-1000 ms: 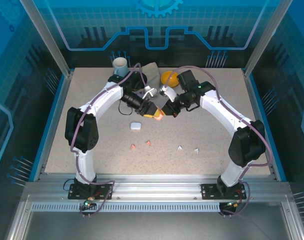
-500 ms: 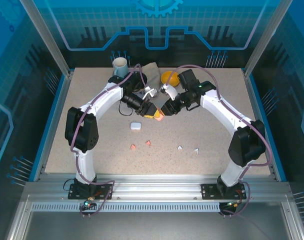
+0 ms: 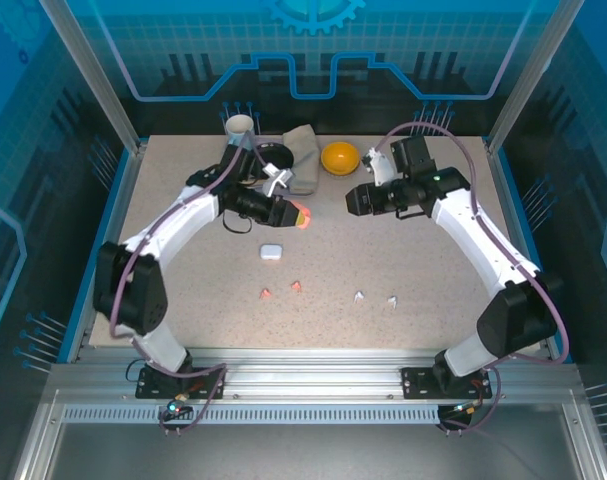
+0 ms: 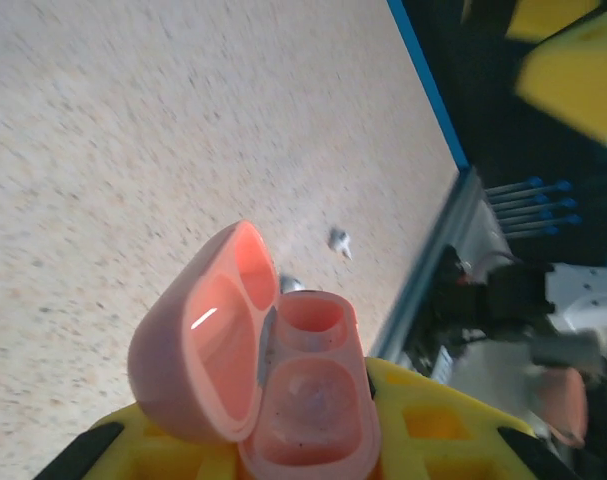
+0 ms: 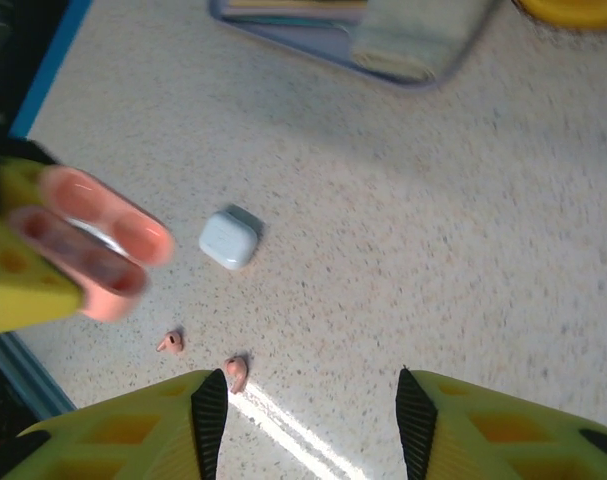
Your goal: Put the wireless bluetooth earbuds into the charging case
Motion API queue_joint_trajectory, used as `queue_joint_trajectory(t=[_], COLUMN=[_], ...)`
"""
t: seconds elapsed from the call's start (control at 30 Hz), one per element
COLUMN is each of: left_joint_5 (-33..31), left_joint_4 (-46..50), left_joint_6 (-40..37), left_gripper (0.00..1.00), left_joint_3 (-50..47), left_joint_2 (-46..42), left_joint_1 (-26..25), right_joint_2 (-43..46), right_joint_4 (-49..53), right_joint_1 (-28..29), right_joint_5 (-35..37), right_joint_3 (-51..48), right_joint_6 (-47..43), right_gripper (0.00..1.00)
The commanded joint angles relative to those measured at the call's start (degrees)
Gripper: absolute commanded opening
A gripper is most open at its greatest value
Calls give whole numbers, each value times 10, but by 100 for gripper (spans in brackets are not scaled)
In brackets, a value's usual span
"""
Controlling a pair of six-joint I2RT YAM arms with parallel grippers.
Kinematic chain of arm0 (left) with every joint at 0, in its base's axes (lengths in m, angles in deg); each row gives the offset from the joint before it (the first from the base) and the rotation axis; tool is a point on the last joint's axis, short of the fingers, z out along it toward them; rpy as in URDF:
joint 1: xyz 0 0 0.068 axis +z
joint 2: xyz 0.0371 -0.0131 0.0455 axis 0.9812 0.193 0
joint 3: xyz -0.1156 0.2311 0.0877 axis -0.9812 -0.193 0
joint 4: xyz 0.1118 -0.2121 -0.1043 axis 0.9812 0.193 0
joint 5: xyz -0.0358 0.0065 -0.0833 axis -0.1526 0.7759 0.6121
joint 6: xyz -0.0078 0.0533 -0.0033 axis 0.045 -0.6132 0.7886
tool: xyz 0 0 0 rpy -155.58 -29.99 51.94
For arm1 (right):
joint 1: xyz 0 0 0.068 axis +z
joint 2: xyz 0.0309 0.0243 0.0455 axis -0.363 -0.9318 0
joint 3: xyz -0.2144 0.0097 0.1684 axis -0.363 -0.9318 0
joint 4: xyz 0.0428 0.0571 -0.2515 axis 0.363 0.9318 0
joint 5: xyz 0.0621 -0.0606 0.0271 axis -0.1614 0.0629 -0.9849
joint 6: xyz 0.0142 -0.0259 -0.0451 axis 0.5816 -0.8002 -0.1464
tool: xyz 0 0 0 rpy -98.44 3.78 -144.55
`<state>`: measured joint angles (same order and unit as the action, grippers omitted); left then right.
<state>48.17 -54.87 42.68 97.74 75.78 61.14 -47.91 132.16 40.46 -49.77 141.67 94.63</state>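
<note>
1. Your left gripper (image 3: 294, 214) sits in the upper middle of the top view. It is clamped on the salmon-pink charging case (image 4: 273, 380). In the left wrist view the lid is swung open to the left, and both wells look empty.
2. Your right gripper (image 3: 351, 200) is to the right of it, well apart and pointing toward it. In the right wrist view its yellow fingers (image 5: 483, 425) are spread wide with nothing between them.
3. The two salmon-pink earbuds (image 3: 266, 293) lie near each other on the table (image 3: 433, 270), just below the centre of the top view. The two white earbuds (image 3: 359, 296) lie to their right. All four are apart from both cases.
4. The white case (image 3: 271, 251), lid closed, rests on the table between the pink pair and your left gripper.
5. Along the top edge of the table you have a cup (image 3: 240, 127), a grey cloth (image 3: 303, 170) and a yellow bowl (image 3: 340, 157).
</note>
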Motion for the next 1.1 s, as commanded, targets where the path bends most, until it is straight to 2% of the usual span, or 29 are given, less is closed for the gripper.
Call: queue_joint_trajectory(t=[0.0, 0.1, 0.23, 0.4, 0.5, 0.67, 0.77, 0.83, 1.0, 1.07], left_joint_5=[-135, -211, -311, -369, -369, -311, -306, -322, -447, -478], left_joint_4=[-185, -342, -537, -679, -759, -800, -795, -790, -795, -794], left_joint_6=[51, 57, 63, 52, 53, 46, 40, 31, 12, 1], left_gripper=[0, 0, 0, 0, 0, 0, 0, 0, 0, 0], left_joint_3=[-82, -190, -330, -435, -490, -531, -546, -556, -571, -567], left_joint_2=[-75, -155, -244, -292, -310, -347, -379, -400, -423, -426], left_joint_1=[1, 0, -1, -1, -1, -1, -1, -1, -1, -1], right_joint_2=[4, -5, -39, -82, -104, -125, -121, -118, -123, -132], right_joint_4=[-5, -24, -21, -28, -28, -30, -34, -28, -28, -30], right_joint_1=[31, 76, 147, 211, 240, 262, 279, 292, 314, 324], right_joint_5=[68, 97, 164, 211, 242, 248, 253, 262, 253, 246], right_joint_3=[-45, -76, -85, -92, -91, -99, -100, -94, -68, -47], right_joint_6=[118, 152, 152, 152, 157, 191, 223, 255, 363, 392], right_gripper=[51, 52, 53, 56, 60, 64, 66, 65, 64, 64])
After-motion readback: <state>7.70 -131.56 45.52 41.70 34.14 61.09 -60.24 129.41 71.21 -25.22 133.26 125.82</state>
